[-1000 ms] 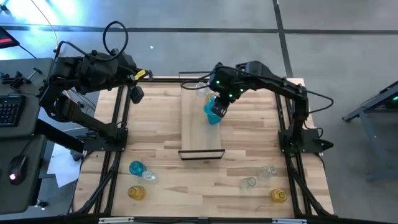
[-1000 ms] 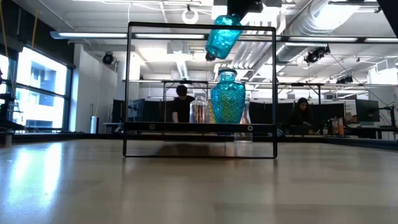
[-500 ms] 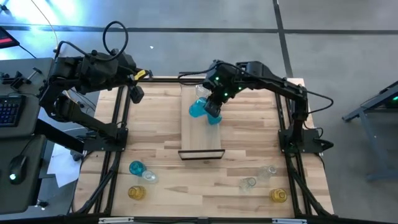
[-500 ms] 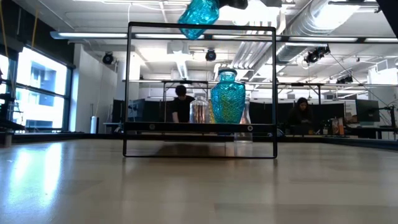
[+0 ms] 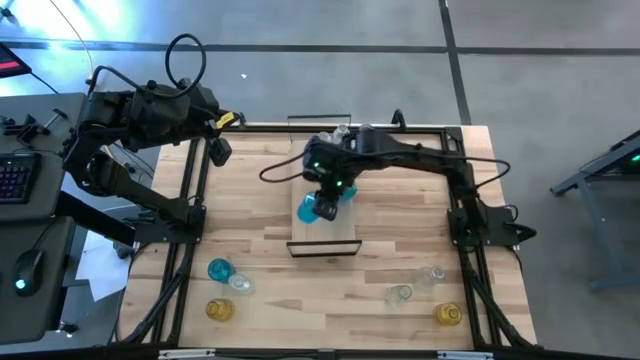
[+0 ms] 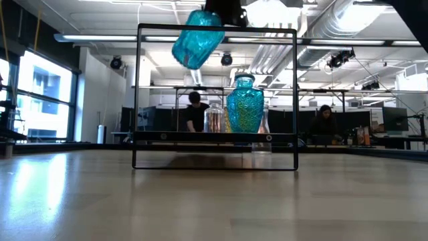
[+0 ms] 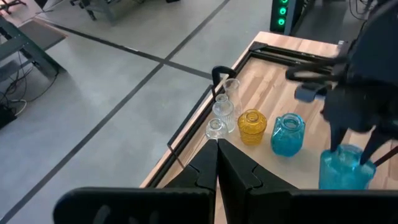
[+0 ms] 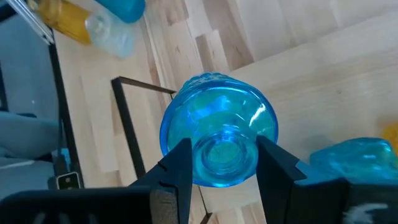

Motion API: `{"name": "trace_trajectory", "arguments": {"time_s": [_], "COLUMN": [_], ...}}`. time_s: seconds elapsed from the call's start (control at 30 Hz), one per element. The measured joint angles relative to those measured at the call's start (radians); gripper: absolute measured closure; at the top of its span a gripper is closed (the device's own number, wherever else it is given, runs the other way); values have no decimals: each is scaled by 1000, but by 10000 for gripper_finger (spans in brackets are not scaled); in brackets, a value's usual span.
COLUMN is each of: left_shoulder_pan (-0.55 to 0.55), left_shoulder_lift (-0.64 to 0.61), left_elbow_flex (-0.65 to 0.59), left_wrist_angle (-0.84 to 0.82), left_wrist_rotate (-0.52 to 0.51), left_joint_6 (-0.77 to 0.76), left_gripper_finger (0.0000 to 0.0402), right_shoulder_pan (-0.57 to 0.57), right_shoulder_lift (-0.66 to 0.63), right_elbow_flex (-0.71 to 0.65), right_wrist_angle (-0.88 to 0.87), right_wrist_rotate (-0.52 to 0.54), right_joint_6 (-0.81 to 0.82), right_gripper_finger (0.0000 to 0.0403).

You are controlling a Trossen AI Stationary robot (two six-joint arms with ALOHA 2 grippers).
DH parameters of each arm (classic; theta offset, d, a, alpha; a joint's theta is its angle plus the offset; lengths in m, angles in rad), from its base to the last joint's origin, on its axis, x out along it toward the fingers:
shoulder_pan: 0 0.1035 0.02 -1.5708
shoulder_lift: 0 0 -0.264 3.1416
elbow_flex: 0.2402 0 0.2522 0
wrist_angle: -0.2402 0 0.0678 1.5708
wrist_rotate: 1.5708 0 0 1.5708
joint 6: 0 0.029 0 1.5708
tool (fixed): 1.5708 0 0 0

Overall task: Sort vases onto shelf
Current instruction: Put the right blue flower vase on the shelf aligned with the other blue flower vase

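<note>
Right gripper grips a teal-blue round-bellied glass vase by the neck above the narrow light-wood shelf; several vases beyond it are shelved, seven on the table remain.

Three teal vases, three amber vases, six clear vases, one shelf

Polished grey concrete floor surrounds the work area, crossed by dark seams. Exposed ceiling carries pale ducts and strip lights. Tall windows stand on the left wall. Far across the room, desks with monitors; two people sit there. A keyboard lies at the left.
</note>
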Motion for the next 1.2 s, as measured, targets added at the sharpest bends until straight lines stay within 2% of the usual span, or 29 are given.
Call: {"name": "trace_trajectory", "arguments": {"time_s": [0.53, 0.73, 0.87, 1.2], "left_shoulder_pan": [0, 0, 0, 0], "left_shoulder_lift": [0, 0, 0, 0], "left_elbow_flex": [0, 0, 0, 0], "left_wrist_angle": [0, 0, 0, 0], "left_wrist_rotate": [0, 0, 0, 0], "left_joint_6": [0, 0, 1, 0], "left_gripper_finger": [401, 401, 401, 401], "right_shoulder_pan": [1, 1, 3, 14], "right_shoulder_lift": [116, 130, 130, 130], "right_elbow_flex": [0, 0, 0, 0], "right_wrist_angle": [-17, -55, -101, -127], "right_wrist_rotate": [105, 109, 149, 94], "right_joint_6": [-19, -23, -26, -61], "right_gripper_finger": [297, 297, 297, 297]}}
